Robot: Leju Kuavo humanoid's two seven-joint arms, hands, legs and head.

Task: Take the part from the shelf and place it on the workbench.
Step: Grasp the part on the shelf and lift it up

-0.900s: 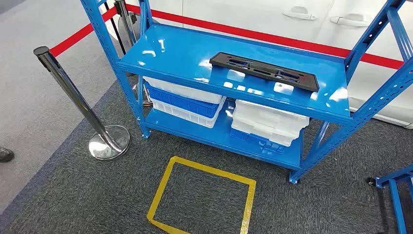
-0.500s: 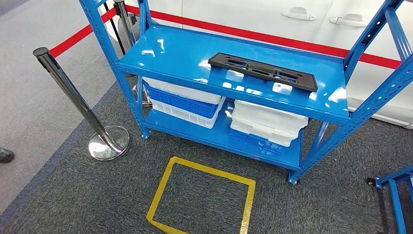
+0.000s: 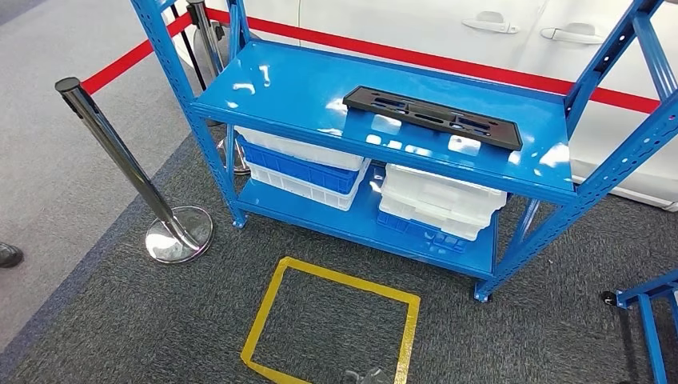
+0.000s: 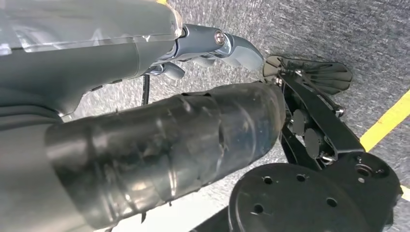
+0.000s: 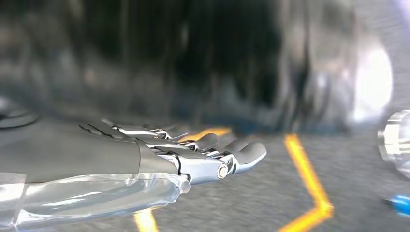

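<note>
We see the black part [image 3: 432, 117] flat on the blue shelf [image 3: 288, 84]; left hand [image 4: 212, 46] and right hand [image 5: 203, 154] fingers extended, holding nothing.

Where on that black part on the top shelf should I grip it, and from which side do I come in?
Probably grip the black part along its long near edge, around the middle, coming from the shelf's open front and above. It lies flat, long and thin, slightly angled, set back from the front lip; a mid-length hold should keep it balanced. The posts stand at the ends, leaving the front free.
</note>
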